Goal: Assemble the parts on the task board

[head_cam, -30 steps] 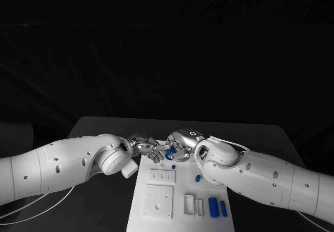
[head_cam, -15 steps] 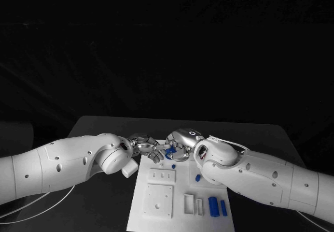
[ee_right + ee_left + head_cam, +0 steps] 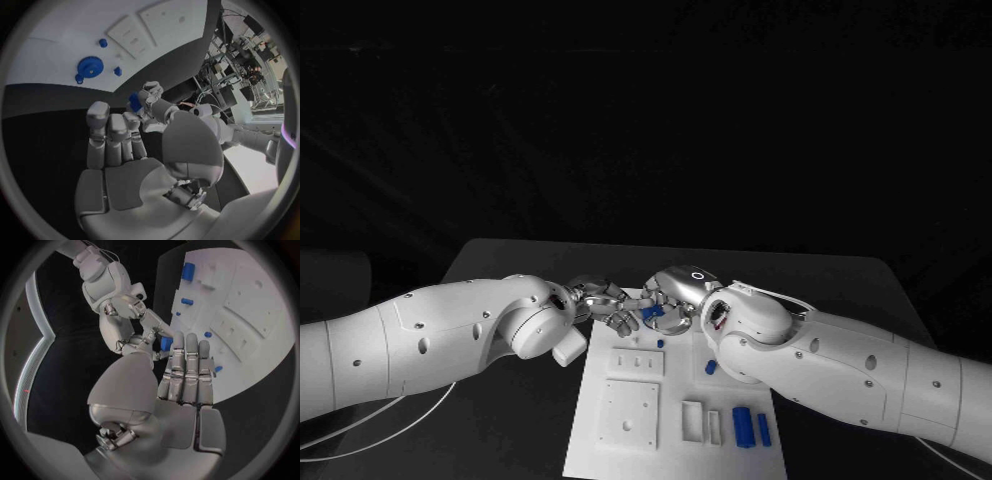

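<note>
Pinching one small blue part (image 3: pixel 652 313) together, left hand (image 3: pixel 606 300) and right hand (image 3: pixel 672 305) meet above the task board (image 3: pixel 626 415); two blue cylinders (image 3: pixel 743 427) lie near its front edge.

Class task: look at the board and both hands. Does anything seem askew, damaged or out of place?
Nothing stands out. Blue parts lie on the board, and both hands meet over its far end around a blue piece.

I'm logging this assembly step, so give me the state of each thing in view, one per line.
Left hand: over the board's far end, fingers on the small blue part.
Right hand: meets the left hand, fingers on the same part.
Small blue part: off the board, between both hands.
Task board: flat on the table.
Blue gear: seated on the board.
Two blue bars: lying side by side at the board's near end.
</note>
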Available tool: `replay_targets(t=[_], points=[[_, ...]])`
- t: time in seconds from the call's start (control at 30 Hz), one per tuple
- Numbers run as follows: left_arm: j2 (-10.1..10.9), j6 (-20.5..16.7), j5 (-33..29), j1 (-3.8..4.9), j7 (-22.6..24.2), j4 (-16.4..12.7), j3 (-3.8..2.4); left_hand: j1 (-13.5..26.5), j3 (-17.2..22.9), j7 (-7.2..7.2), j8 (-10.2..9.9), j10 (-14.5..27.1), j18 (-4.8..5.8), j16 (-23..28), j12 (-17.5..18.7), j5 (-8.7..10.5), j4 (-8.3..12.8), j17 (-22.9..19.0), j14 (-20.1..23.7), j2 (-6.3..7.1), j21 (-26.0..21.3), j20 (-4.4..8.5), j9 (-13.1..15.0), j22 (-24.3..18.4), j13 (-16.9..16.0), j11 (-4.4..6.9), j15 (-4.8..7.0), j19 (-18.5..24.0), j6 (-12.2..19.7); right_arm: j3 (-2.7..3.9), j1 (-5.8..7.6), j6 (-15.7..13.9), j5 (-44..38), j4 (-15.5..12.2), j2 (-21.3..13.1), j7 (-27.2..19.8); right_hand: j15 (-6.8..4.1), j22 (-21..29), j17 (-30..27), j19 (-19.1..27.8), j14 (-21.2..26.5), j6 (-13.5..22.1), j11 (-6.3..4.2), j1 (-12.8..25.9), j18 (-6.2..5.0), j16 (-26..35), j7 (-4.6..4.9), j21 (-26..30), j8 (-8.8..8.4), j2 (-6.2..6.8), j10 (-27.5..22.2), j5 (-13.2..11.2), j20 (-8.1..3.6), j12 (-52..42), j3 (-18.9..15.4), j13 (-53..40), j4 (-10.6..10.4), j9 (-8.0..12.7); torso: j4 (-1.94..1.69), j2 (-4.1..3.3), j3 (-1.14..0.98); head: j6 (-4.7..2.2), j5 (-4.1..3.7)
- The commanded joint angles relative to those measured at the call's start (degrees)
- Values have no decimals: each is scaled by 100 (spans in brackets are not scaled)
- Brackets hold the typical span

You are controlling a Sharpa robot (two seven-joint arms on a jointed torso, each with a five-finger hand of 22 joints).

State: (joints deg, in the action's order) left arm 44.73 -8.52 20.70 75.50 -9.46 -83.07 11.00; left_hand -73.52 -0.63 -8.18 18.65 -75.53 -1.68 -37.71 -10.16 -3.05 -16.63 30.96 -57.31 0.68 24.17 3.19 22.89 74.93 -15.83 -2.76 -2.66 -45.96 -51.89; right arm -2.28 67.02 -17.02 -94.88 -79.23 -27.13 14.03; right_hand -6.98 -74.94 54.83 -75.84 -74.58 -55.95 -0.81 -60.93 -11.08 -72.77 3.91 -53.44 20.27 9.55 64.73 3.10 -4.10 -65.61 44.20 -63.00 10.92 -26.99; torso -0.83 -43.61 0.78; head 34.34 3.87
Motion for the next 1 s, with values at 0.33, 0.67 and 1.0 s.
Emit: replay_targets(t=[0.33, 0.67, 1.0], points=[[-36, 107, -28, 6, 55, -35, -8, -386, -107, 14, -24, 25, -50, -57, 31, 13, 17, -1, 31, -91, 53, -9, -7, 107, -54, 8, 8, 35, -63, -11, -13, 107, -72, 16, 51, -26, -34, -73, 7, 1, -4, -186, -33, 6, -392, 26, 138, -32, 11, 29, -17, -30, -34, -8, 14, -3, 1, -37, -2, -1, 1, 6, 1], [-66, 110, 3, 7, 49, -15, -8, -592, -104, 45, 2, -2, -41, -64, 34, -48, 10, -11, 24, -165, 58, -5, -1, 99, -87, 28, 12, 40, -136, -29, -13, 131, -75, 26, 54, -26, -34, -72, 9, 0, -4, -185, -33, 8, -392, 27, 138, -32, 11, 39, -17, -31, -34, -8, 10, -4, 6, -40, 4, -1, 0, 11, 13], [-121, 96, 5, 5, -3, 41, -7, -541, -145, 58, 13, -24, -28, -66, 34, -48, -7, -19, 20, -128, 60, -8, -1, 96, -105, 37, 8, 39, -183, -50, -20, 133, -90, -12, 70, -21, -35, -71, 10, -1, -5, -186, -34, 9, -392, 28, 137, -31, 11, 40, -17, -30, -35, -8, 9, -4, 8, -42, 6, -3, -1, 24, 5]])
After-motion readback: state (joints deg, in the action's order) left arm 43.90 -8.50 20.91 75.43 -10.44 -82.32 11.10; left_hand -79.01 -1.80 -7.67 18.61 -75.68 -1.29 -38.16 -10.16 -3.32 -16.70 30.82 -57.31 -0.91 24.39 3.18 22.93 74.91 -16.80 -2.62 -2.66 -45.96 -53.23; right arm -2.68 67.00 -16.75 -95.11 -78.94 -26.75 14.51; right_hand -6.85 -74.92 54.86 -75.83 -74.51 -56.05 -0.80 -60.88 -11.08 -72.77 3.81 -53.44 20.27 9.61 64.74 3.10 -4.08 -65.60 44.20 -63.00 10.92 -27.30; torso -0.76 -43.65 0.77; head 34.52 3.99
